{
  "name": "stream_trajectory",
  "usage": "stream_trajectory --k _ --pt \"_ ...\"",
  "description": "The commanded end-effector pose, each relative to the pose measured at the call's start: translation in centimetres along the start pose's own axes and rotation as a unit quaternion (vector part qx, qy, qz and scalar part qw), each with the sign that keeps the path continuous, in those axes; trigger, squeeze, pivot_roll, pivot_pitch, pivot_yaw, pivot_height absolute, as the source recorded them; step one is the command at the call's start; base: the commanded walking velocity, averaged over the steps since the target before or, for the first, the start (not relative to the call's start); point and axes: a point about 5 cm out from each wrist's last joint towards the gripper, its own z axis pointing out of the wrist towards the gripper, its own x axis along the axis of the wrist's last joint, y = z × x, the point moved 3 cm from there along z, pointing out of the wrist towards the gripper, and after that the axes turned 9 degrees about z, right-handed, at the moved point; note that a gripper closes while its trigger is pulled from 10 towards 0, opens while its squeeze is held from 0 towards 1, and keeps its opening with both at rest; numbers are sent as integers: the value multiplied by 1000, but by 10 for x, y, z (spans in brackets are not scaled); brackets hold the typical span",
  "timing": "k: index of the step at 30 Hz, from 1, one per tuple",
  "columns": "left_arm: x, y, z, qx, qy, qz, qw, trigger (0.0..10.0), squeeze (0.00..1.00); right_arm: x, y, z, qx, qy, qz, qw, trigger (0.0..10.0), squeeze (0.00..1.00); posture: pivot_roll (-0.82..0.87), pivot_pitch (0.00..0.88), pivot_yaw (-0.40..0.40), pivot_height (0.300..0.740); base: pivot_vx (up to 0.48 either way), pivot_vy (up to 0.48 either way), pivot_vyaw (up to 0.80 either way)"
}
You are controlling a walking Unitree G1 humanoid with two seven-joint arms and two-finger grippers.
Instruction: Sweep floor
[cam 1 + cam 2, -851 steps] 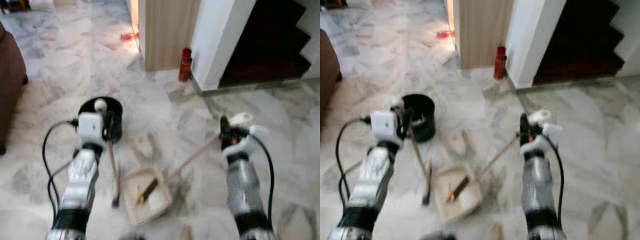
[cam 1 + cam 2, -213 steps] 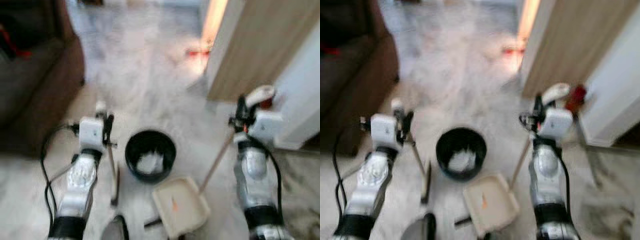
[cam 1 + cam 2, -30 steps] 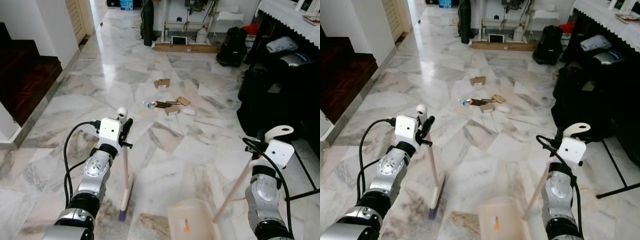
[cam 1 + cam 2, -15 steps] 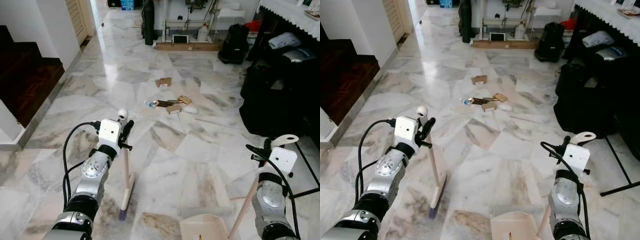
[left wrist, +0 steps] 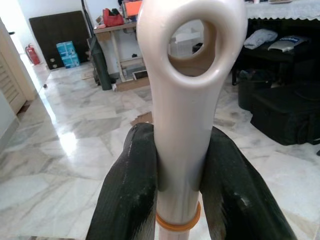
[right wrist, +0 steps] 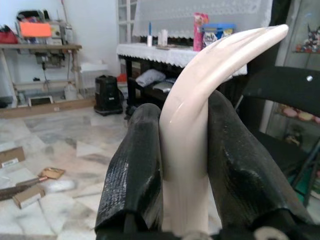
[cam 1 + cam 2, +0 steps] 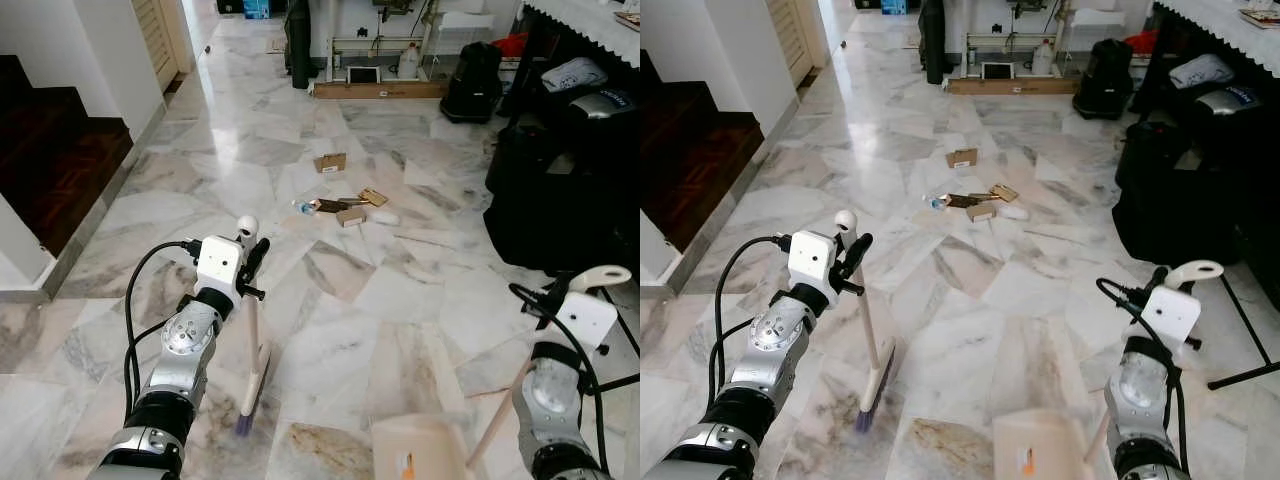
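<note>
Dustpan (image 7: 420,452) cut off below

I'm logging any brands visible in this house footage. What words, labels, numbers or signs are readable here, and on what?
None can be read.
Blue box by the far wall: print too small.
Pink carton and blue tub on the lace-covered table: markings blurred.
Dark bag on the black stand: a pale mark, illegible.
Cardboard scraps on the floor: no legible print.
</note>
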Motion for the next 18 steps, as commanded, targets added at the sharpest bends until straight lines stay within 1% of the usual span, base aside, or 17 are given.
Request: stream_trajectory --k 1,8,9,10,12,13,14,15,16,17,18 --pt "9 -8 0 2 17 14 1000 10000 0 5 -5 1 5 16 5 1000 10000 0 176 33 42 740 0 0 0" --pt "10 -11 -6 -4 16 22 1000 10000 0 -7 -8 -14 6 2 3 1000 10000 0 190 68 67 740 0 0 0" --pt "9 -12 -6 -4 15 23 1000 10000 0 -8 -8 -16 5 0 3 1000 10000 71 191 69 69 740 0 0 0" --pt "10 -13 -7 -5 16 24 1000 10000 0 -9 -8 -18 5 -1 3 1000 10000 196 193 79 74 740 0 0 0" --pt "10 -12 -8 -9 15 26 1000 10000 0 -13 -7 -22 3 -9 6 1000 10000 957 196 91 78 740 0 0 0" --pt "10 -12 -9 -11 15 27 999 10000 0 -16 -7 -25 3 -13 7 1000 10000 1000 198 96 81 740 0 0 0" --pt "11 -12 -10 -13 15 28 999 10000 0 -18 -7 -29 1 -17 8 1000 10000 1000 202 107 84 740 0 0 0" --pt "11 -12 -10 -13 15 28 999 10000 0 -18 -7 -29 1 -17 8 1000 10000 1000 202 107 84 740 0 0 0" --pt "12 -11 -14 -17 15 30 999 10000 0 -24 -7 -36 1 -27 7 1000 10000 1000 207 123 90 740 0 0 0" --pt "12 -10 -15 -19 15 30 999 10000 0 -26 -7 -39 1 -32 7 999 10000 1000 210 125 91 740 0 0 0" --pt "12 -10 -15 -19 15 30 999 10000 0 -26 -7 -39 1 -32 7 999 10000 1000 210 125 91 740 0 0 0"
